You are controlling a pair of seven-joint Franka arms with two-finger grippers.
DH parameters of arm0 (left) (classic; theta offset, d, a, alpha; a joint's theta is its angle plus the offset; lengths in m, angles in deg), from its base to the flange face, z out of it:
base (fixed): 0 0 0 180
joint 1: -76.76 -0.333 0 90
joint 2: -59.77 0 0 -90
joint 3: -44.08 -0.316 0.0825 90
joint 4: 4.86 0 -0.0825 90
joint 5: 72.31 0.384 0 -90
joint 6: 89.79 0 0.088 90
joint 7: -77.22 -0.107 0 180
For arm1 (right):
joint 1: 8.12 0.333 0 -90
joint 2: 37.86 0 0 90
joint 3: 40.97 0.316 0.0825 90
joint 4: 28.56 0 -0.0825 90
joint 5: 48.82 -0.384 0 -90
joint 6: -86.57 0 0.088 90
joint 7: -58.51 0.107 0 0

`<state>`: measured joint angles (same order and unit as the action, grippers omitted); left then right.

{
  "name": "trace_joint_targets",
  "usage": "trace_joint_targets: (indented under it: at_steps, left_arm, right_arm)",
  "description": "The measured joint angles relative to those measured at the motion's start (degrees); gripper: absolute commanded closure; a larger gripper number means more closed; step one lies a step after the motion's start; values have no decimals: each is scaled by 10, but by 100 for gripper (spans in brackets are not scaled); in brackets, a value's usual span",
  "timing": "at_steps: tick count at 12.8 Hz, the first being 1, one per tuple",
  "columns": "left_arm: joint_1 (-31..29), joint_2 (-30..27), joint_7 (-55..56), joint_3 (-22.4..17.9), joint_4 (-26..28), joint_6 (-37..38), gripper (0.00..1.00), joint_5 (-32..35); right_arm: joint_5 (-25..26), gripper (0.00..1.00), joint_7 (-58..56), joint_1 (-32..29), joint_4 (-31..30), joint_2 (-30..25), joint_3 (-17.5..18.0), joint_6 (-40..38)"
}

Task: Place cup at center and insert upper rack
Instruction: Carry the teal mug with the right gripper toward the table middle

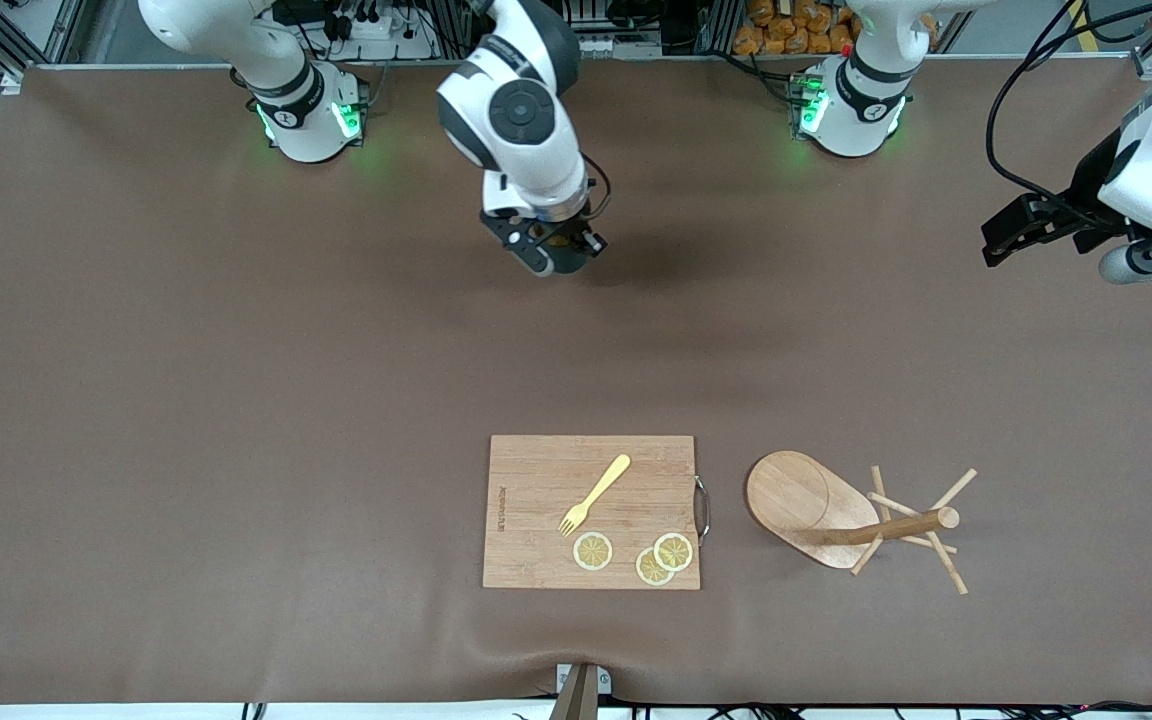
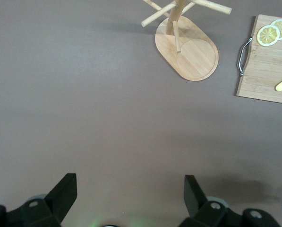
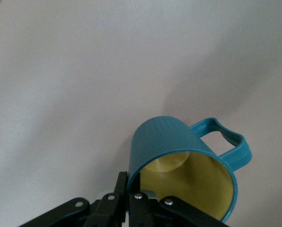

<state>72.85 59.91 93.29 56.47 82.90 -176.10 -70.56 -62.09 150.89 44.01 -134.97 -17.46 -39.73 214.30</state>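
Now the right gripper (image 1: 548, 252) holds the cup (image 3: 181, 163).
Its fingers (image 3: 131, 191) pinch the rim above bare surface (image 1: 236, 400); left gripper (image 2: 129, 198) waits, fingers wide open; rack (image 1: 836, 515) stands upright.

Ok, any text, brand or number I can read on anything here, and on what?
Cutting board: one line of small print runs along the edge toward the right arm's end, too small to read.
Arm base rings: a small mark shows, too small to read.
Cup, rack, fork: no text shows.
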Motion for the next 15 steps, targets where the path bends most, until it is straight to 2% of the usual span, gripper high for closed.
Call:
trace_joint_targets:
  at_steps: [4, 11, 12, 13, 14, 15]
  left_arm:
    - [1, 0, 0, 1, 2, 0, 0, 0]
    - [2, 0, 0, 4, 10, 0, 0, 0]
    - [2, 0, 0, 7, 11, 0, 0, 0]
    - [2, 0, 1, 10, 12, 0, 0, 0]
    - [2, 0, 1, 11, 12, 0, 0, 0]
    - [3, 0, 1, 12, 12, 0, 0, 0]
  right_arm:
    - [0, 100, 49, 45, -2, 47, 0, 46]
    - [0, 100, 82, 58, -2, 83, -1, 75]
    - [0, 87, 83, 58, -2, 85, -1, 81]
    - [0, 37, 83, 58, -2, 85, -2, 82]
    - [0, 0, 83, 58, -2, 85, -3, 84]
    - [0, 0, 83, 58, -2, 85, -6, 85]
